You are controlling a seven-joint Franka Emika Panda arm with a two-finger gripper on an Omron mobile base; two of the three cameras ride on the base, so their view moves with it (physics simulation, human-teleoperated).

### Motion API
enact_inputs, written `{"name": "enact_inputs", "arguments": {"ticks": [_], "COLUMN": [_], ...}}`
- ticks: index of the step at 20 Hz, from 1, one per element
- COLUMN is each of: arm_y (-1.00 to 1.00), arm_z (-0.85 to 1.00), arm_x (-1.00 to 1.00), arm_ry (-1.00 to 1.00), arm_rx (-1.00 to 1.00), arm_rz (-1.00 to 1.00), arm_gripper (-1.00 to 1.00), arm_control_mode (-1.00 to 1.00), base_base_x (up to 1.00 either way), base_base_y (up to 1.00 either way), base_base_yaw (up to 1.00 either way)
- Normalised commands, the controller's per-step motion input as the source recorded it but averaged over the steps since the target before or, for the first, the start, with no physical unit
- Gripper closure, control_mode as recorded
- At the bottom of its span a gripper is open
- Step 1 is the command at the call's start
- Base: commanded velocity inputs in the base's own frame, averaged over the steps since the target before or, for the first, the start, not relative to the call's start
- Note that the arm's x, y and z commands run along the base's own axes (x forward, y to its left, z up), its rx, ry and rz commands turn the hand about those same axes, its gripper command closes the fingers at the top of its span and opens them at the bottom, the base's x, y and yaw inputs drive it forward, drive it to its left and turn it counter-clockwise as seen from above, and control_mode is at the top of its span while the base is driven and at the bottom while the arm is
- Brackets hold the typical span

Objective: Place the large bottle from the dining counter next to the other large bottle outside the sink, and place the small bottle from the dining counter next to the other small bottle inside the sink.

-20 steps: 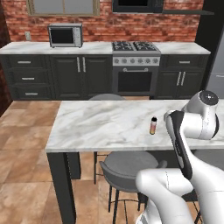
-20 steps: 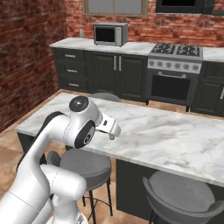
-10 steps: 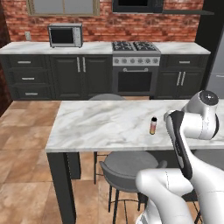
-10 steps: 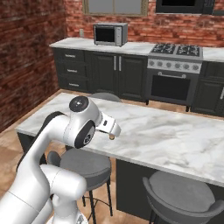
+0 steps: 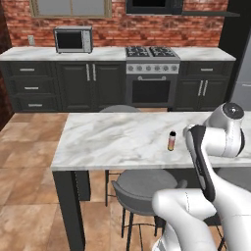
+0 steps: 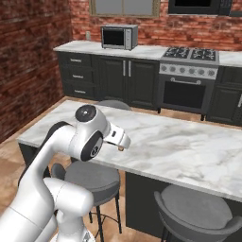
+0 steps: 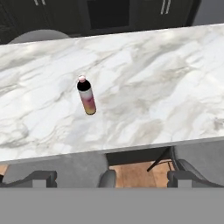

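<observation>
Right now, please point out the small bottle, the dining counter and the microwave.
small bottle (image 7: 87, 98): hand view, on its body.
dining counter (image 5: 112, 139): left base view, on bare marble top.
microwave (image 6: 119, 37): right base view, on its door.

A: Finish of the long white grey-veined marble dining counter (image 5: 117, 137)?

B: Polished stone, smooth, with a soft sheen. The short small bottle (image 7: 86, 96) with a pale cap and a yellow-to-pink body looks like glossy plastic.

A: The round grey stools (image 6: 90, 178)?

B: Matt padded seats on thin dark metal legs. The floor (image 5: 29, 196) is terracotta tile, the rear wall (image 5: 117, 22) rough red brick.
</observation>
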Motion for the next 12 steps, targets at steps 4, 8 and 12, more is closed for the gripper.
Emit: {"name": "enact_inputs", "arguments": {"ticks": [4, 8, 12], "arm_y": [0.12, 0.32, 0.40], "arm_z": [-0.06, 0.00, 0.00], "arm_x": [0.00, 0.00, 0.01], "arm_ry": [0.00, 0.00, 0.00], "arm_rx": [0.01, 0.01, 0.00], "arm_rz": [0.00, 0.00, 0.00], "arm_gripper": [-1.00, -1.00, -1.00], "arm_control_mode": [-1.00, -1.00, -1.00], "base_base_x": [0.00, 0.00, 0.00], "base_base_y": [0.00, 0.00, 0.00], "base_base_yaw": [0.00, 0.00, 0.00]}}
